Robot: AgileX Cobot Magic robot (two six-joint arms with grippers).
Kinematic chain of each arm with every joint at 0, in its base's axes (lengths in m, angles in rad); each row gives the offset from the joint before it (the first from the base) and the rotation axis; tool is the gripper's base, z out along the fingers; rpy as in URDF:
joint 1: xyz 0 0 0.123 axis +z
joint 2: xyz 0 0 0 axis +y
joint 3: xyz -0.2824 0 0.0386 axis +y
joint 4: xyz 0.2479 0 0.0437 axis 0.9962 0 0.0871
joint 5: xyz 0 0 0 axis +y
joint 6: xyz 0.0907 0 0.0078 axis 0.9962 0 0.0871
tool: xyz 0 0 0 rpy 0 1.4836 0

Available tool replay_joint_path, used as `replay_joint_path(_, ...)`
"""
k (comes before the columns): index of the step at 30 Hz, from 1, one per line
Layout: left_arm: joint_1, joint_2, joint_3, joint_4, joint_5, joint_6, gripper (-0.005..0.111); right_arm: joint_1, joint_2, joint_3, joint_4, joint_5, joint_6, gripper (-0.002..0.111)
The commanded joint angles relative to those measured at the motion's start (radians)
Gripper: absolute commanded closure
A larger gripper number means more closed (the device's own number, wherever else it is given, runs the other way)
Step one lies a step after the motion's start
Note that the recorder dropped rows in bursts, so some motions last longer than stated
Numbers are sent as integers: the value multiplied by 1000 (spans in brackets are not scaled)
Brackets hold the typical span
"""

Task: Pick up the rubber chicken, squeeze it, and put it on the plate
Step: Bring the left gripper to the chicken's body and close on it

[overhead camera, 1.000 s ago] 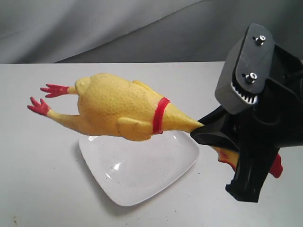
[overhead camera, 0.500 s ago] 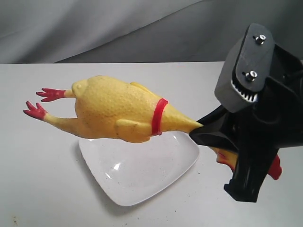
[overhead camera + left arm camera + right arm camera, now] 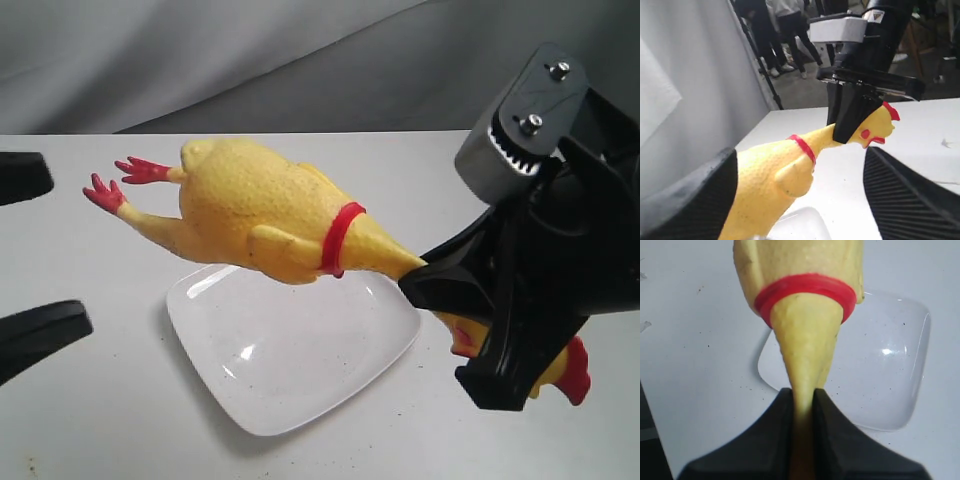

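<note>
The rubber chicken [image 3: 250, 210] hangs in the air above the white plate [image 3: 300, 370], feet pointing left and slightly raised. My right gripper [image 3: 425, 275] is shut on its neck just past the red collar [image 3: 807, 287]; the head [image 3: 565, 375] sticks out behind the jaws. In the right wrist view the gripper [image 3: 802, 400] pinches the neck flat, with the plate [image 3: 890, 380] below. My left gripper [image 3: 30, 250] stands open at the left edge, short of the red feet [image 3: 110, 190]. The left wrist view shows the chicken [image 3: 770, 180] between the wide-open fingers [image 3: 910, 195], close to one finger.
The white table [image 3: 90, 430] runs to a grey cloth backdrop [image 3: 250, 60] behind. The right arm's black body [image 3: 560, 230] fills the right side above the table. People and a stand show beyond the table in the left wrist view.
The left gripper's two fingers have come in from the left edge. The chicken's feet end has swung up and to the right, and the right gripper has tilted.
</note>
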Motion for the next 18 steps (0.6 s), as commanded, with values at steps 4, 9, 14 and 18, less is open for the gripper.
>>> replay_joint_path(4,-309,195,-132,73,263,402,39,2,-11,-3,32,11,37,108)
replay_joint_path(9,-577,197,-67,73,720,846,39,0,-11,-7,46,-3,37,108)
replay_joint_path(14,-767,263,27,73,989,1063,39,0,-11,-7,71,-43,37,108)
replay_joint_path(18,-817,317,28,73,1140,1065,39,0,-11,-7,83,-29,37,108)
